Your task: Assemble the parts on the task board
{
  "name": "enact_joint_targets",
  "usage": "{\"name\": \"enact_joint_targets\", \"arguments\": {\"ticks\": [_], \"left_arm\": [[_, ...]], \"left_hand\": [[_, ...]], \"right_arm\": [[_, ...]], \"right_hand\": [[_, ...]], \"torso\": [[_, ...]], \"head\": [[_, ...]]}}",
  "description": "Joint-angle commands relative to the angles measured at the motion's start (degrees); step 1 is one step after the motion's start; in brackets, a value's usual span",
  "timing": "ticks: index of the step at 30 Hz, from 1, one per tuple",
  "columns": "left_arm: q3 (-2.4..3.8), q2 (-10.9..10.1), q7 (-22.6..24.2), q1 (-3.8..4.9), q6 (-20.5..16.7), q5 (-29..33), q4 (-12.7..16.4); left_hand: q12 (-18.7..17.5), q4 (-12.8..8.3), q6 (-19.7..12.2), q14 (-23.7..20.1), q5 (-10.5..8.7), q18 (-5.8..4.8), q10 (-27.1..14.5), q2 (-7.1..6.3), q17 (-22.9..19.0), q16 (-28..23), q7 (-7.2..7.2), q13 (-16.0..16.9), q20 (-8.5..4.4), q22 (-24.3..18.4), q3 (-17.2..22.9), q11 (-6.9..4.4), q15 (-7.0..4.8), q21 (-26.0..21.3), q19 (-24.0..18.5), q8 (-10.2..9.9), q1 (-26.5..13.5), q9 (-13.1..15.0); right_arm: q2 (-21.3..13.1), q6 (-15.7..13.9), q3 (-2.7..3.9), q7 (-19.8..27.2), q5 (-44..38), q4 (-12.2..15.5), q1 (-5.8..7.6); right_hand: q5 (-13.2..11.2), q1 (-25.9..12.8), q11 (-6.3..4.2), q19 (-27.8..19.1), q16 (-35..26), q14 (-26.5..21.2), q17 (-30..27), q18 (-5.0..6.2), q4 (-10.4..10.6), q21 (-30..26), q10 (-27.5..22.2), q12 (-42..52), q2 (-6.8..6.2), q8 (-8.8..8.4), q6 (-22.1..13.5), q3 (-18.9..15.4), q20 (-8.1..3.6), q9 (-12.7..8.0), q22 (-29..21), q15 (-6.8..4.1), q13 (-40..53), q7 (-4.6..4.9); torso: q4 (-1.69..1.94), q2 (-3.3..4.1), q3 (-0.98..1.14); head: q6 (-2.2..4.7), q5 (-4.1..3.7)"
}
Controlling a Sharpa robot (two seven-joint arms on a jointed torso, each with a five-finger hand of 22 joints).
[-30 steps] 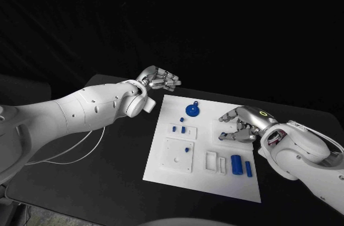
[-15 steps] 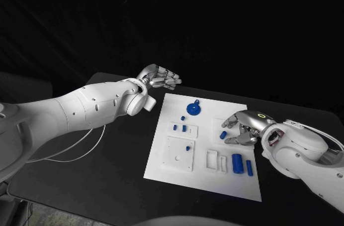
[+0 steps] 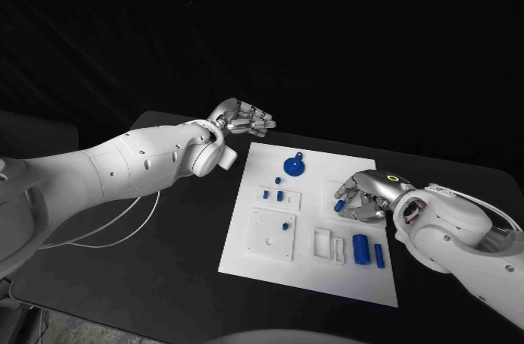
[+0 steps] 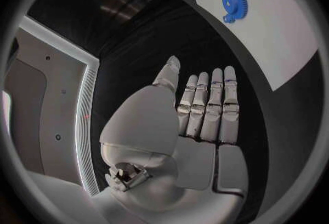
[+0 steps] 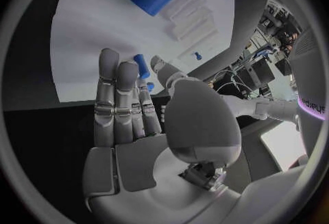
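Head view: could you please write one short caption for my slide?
Right hand reaches for a small blue part on the white task board; left hand hovers beyond the board's far corner.

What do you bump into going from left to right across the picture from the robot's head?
Left hand → blue gear → right hand, a small blue part at its fingers.

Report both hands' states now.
Left hand: open, fingers straight, holding nothing.
Right hand: reaching for a small blue part, not holding it yet.
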Motion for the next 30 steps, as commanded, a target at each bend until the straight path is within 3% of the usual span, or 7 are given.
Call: {"name": "enact_joint_targets", "arguments": {"ticks": [1,17,21,23,30], "left_arm": [[0.06,0.1,0.5,-0.04,0.5,0.3,0.0],[0.06,0.2,0.4,-0.04,0.6,0.3,0.0],[0.06,0.2,0.4,-0.04,0.6,0.3,-0.1],[0.06,0.2,0.4,-0.04,0.6,0.3,-0.1],[0.06,0.2,0.3,-0.04,0.7,0.3,-0.2]], "left_hand": [[-0.1,0.2,-0.3,-0.4,-0.13,-0.38,-0.3,0.15,-0.1,-0.1,-0.14,0.1,0.34,-0.1,0.0,0.00,-0.17,0.2,-0.2,-0.1,-0.1,0.0],[0.0,0.3,-0.1,-0.5,-0.11,-0.34,-0.3,0.18,0.0,-0.1,-0.19,0.1,0.38,-0.1,0.1,0.02,-0.15,0.2,-0.3,-0.1,0.0,-0.1],[0.0,0.3,-0.1,-0.5,-0.11,-0.34,-0.3,0.18,0.0,-0.1,-0.19,0.1,0.38,-0.1,0.1,0.02,-0.15,0.2,-0.3,-0.1,0.0,-0.1],[0.0,0.3,-0.1,-0.5,-0.11,-0.34,-0.3,0.18,0.0,-0.1,-0.19,0.1,0.38,-0.1,0.1,0.02,-0.15,0.2,-0.3,-0.1,0.0,-0.1],[0.0,0.3,-0.1,-0.5,-0.11,-0.34,-0.3,0.18,0.0,-0.1,-0.19,0.1,0.38,-0.1,0.1,0.02,-0.15,0.2,-0.3,-0.1,0.0,-0.1]], "right_arm": [[0.2,-0.1,-0.04,0.8,-0.5,-0.1,-0.07],[0.7,-0.5,-0.22,1.1,-0.1,-0.5,-0.28],[0.9,-1.1,-0.27,0.8,-0.3,-0.7,-0.31],[0.9,-1.4,-0.29,0.6,-0.4,-0.7,-0.32],[1.1,-3.5,-0.33,0.0,-1.1,-0.8,-0.34]], "right_hand": [[-0.4,-0.5,-0.06,2.2,0.4,0.1,0.2,-1.00,0.0,0.3,0.7,-0.2,-0.04,-0.06,0.6,1.5,-0.64,0.0,0.1,-0.50,0.0,-0.03],[-0.4,-0.5,-0.53,2.1,0.7,0.2,0.7,-1.42,-0.5,1.0,2.6,-0.2,1.23,0.24,5.4,6.2,-1.01,0.2,0.8,-0.81,0.0,1.33],[-0.3,-0.1,-0.81,2.1,0.8,0.2,0.8,-1.38,-0.8,1.2,3.6,-0.1,2.43,0.47,7.3,7.2,-1.18,0.3,0.9,-1.07,0.0,1.28],[-0.3,0.3,-1.01,2.1,0.8,0.1,0.9,-1.34,-0.7,1.3,4.1,-0.1,3.92,0.47,8.0,8.4,-1.35,0.4,1.0,-1.29,0.0,1.18],[-0.4,-0.7,-1.64,2.1,1.0,0.2,1.2,-1.67,-3.0,2.0,6.9,-0.3,4.24,0.25,10.4,12.8,-1.97,0.6,2.0,-1.86,0.1,0.85]], "torso": [[0.01,0.00,0.03],[0.00,0.00,0.01],[0.01,0.00,0.01],[0.02,0.00,0.00],[0.01,0.01,0.00]], "head": [[-0.05,-0.03],[-0.13,-0.06],[-0.25,-0.09],[-0.28,-0.08],[-0.37,-0.06]]}}
